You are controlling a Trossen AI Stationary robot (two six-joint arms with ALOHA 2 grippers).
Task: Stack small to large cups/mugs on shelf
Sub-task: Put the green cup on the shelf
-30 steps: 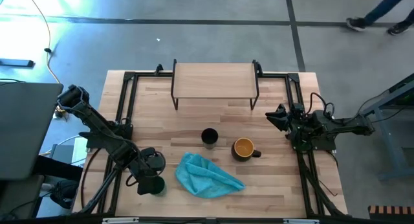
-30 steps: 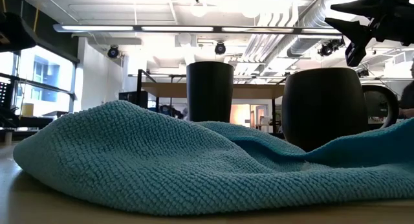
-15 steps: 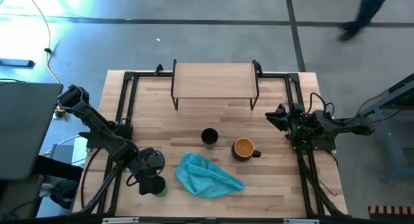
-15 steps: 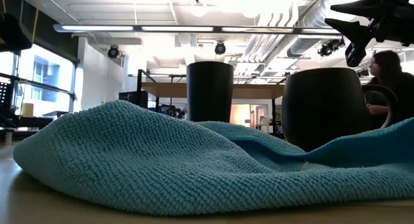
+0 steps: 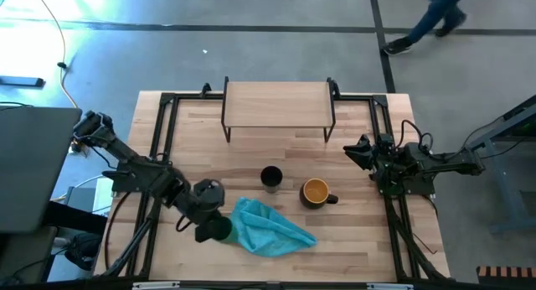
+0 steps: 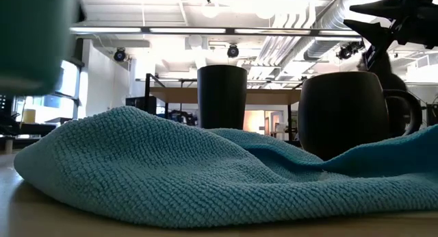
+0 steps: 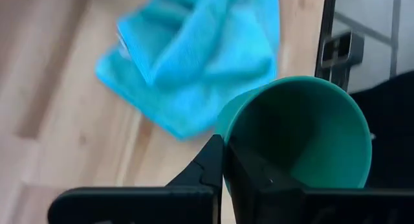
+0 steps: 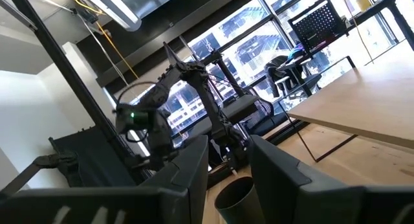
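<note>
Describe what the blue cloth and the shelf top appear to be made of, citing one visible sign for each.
Blue cloth: probably microfibre or knitted terry, matt; its surface shows a fine looped weave and soft folds. Shelf top: light wood or wood laminate, smooth; faint grain lines show.

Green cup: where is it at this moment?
The green cup is held in the left gripper at the front left of the table in the high view, right beside the left edge of the blue cloth.

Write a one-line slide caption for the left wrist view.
Left end effector shut on the rim of a small green plastic cup, carried above the wooden tabletop near a crumpled blue cloth.
</note>
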